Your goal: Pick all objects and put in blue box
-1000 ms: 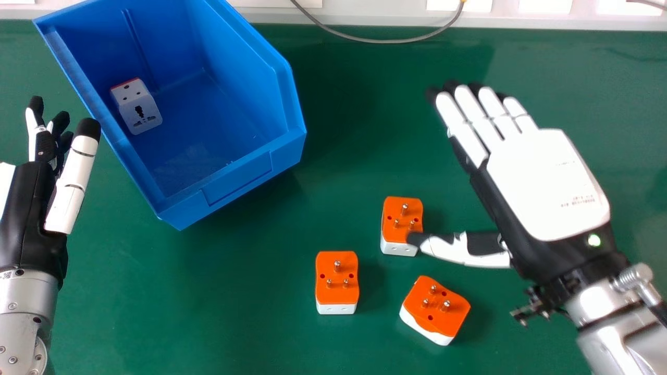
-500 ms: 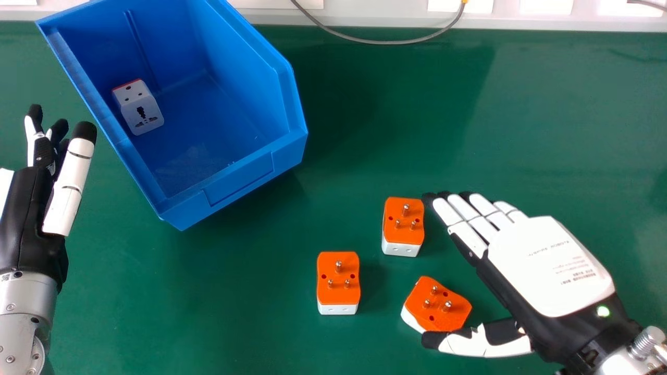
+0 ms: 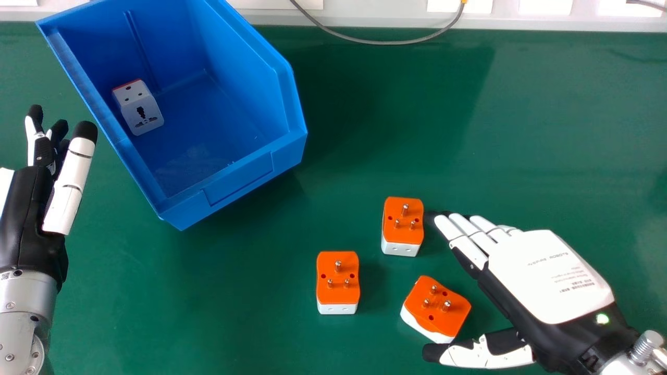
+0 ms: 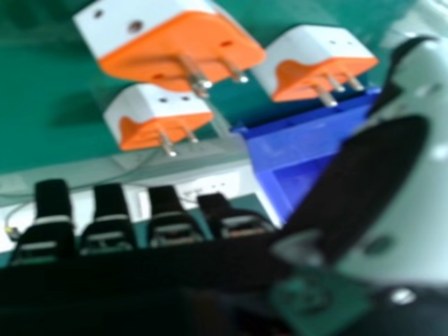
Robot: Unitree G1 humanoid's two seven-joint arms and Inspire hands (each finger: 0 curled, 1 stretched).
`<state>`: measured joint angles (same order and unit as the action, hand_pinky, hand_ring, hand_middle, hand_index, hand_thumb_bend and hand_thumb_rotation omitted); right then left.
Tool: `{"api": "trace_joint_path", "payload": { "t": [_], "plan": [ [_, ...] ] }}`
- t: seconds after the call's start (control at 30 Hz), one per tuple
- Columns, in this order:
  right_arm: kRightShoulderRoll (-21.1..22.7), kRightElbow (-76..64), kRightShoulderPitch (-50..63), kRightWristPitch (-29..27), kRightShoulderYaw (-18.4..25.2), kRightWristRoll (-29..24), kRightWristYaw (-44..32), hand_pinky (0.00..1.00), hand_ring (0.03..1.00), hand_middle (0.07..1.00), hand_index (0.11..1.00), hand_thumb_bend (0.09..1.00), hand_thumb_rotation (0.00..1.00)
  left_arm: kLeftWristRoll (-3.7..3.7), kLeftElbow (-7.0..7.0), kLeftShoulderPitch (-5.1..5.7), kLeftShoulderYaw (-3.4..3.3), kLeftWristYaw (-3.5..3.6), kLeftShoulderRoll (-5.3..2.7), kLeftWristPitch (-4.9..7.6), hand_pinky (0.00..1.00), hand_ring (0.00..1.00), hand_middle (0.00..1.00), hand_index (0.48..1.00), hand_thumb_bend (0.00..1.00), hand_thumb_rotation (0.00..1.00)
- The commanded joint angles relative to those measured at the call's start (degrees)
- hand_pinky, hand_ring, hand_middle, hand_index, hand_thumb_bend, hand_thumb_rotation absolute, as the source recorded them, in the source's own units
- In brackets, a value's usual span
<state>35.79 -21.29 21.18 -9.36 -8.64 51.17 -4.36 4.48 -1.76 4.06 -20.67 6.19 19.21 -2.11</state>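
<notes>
Right hand (image 3: 547,278), fingers straight, thumb set wide, on worktop's (image 3: 219,312) right side. Nearest orange-white adapter (image 3: 436,308) sits between thumb and fingers, thumb tip just beside its near edge. Farthest orange-white adapter (image 3: 402,226): right edge near fingertips. Leftmost orange-white adapter (image 3: 337,283) well apart from hand, strip of green between it and blue box (image 3: 239,177). White adapter (image 3: 139,108) inside box, by left wall. Left hand (image 3: 31,208) outside box's left edge, fingers extended. Cable (image 3: 365,40) along worktop's far edge.
</notes>
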Motion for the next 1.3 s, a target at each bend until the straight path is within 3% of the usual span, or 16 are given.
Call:
{"api": "trace_joint_path", "payload": {
  "t": [0.0,0.2,0.33,0.57,0.77,1.0,1.27],
  "plan": [
    [-0.67,-1.72,0.51,0.93,0.92,-0.31,-1.12,0.83,0.912,0.94,0.964,0.5,0.71,-0.07,-1.77,-0.51,-0.74,0.0,1.41,-0.27,0.97,1.0,1.0,0.994,0.56,0.88],
    [-1.63,-2.21,1.07,2.69,0.88,-0.84,-4.13,0.81,0.894,0.936,0.963,0.49,0.72,-0.08,-2.66,-0.48,-0.8,-0.02,1.73,-1.49,0.98,1.0,1.0,0.996,0.55,0.88],
    [-2.01,-2.44,1.28,3.46,0.97,-0.72,-5.65,0.81,0.891,0.934,0.962,0.487,0.72,0.89,-3.46,-0.53,-1.32,0.14,1.63,-2.98,0.98,1.0,1.0,0.996,0.54,0.88],
    [-2.19,-4.54,1.7,5.85,0.86,0.72,-8.97,0.8,0.876,0.916,0.942,0.48,0.76,1.34,-4.42,-0.81,-1.64,-0.25,1.34,-4.83,0.98,1.0,1.0,0.995,0.51,0.85],
    [-2.02,-7.13,1.28,8.12,0.49,2.51,-13.4,0.76,0.832,0.878,0.907,0.489,0.81,1.91,-4.46,-0.92,-1.91,-0.08,1.18,-5.07,0.98,1.0,1.0,0.994,0.51,0.84],
    [-1.96,-7.57,0.22,8.68,0.22,3.63,-16.01,0.69,0.763,0.814,0.852,0.487,0.83,2.43,-5.33,-1.11,-1.91,-0.65,0.96,-6.75,0.97,1.0,1.0,0.993,0.49,0.82],
    [-1.41,-8.34,-1.84,9.5,-0.13,4.56,-21.09,0.66,0.741,0.783,0.816,0.487,0.83,1.98,-6.06,-0.92,-1.71,-0.98,1.06,-7.24,0.97,1.0,1.0,0.993,0.49,0.81]
  ]
}}
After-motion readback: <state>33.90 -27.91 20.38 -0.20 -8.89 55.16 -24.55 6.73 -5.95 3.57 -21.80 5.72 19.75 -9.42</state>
